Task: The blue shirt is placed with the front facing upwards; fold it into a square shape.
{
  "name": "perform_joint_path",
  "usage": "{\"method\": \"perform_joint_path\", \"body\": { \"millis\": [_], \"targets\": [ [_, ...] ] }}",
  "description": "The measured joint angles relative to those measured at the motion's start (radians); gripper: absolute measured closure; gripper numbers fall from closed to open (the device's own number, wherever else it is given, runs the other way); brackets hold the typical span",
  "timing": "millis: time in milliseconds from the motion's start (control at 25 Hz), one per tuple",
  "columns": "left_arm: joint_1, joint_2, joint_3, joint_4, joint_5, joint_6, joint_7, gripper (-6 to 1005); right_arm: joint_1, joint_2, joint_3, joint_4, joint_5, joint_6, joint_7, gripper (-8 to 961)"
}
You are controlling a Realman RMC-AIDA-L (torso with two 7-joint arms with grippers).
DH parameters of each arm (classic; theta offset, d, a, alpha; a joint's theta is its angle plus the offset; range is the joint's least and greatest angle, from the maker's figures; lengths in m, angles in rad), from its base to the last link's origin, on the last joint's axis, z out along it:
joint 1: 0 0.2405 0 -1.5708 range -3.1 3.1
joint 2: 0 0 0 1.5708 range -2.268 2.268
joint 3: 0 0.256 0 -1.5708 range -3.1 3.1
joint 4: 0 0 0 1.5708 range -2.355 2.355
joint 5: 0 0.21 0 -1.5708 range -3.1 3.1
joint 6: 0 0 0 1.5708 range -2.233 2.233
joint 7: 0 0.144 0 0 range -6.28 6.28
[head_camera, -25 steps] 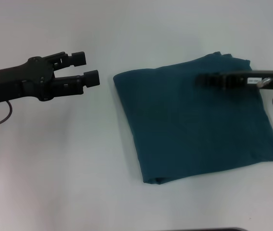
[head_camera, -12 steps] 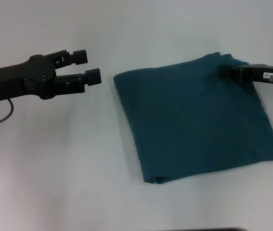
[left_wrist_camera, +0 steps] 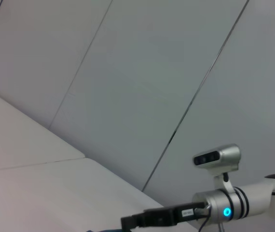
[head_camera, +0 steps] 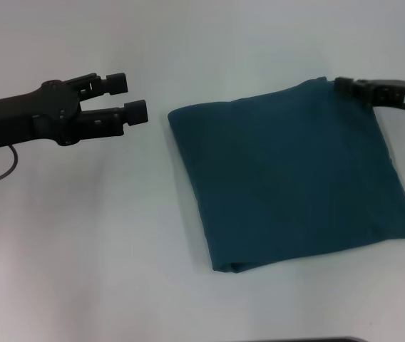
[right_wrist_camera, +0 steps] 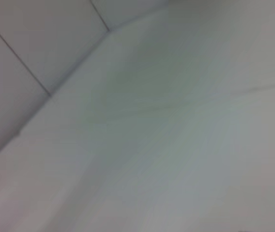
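Observation:
The blue shirt lies folded into a rough square on the white table, right of centre in the head view, plain teal side up. My left gripper hovers open just left of the shirt's far left corner, with nothing between its fingers. My right gripper reaches in from the right edge, its tip at the shirt's far right corner. The left wrist view shows that right gripper from afar, with its silver wrist camera. In the right wrist view there are only pale surfaces.
A thin cable hangs under the left arm. A dark edge runs along the table's near side. Grey wall panels stand behind the table.
My right gripper has drawn back to the right, from over the shirt's far part to its far right corner. The left arm and the shirt have hardly moved.

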Motion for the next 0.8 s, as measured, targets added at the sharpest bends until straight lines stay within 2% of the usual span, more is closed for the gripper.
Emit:
{"method": "perform_joint_path", "body": {
  "millis": [520, 680, 760, 800],
  "targets": [
    [0.023, -0.004, 0.008, 0.036, 0.047, 0.014, -0.022, 62, -0.14, -0.051, 0.156, 0.034, 0.055, 0.265, -0.085, 864],
    [0.03, -0.004, 0.012, 0.064, 0.055, 0.021, -0.023, 62, -0.181, -0.056, 0.2, 0.035, 0.055, 0.355, -0.146, 860],
    [0.033, -0.006, 0.012, 0.072, 0.064, 0.029, -0.023, 62, -0.199, -0.056, 0.213, 0.035, 0.054, 0.394, -0.188, 629],
    [0.033, -0.006, 0.012, 0.074, 0.067, 0.03, -0.023, 62, -0.208, -0.056, 0.218, 0.036, 0.053, 0.408, -0.206, 589]
  ]
}}
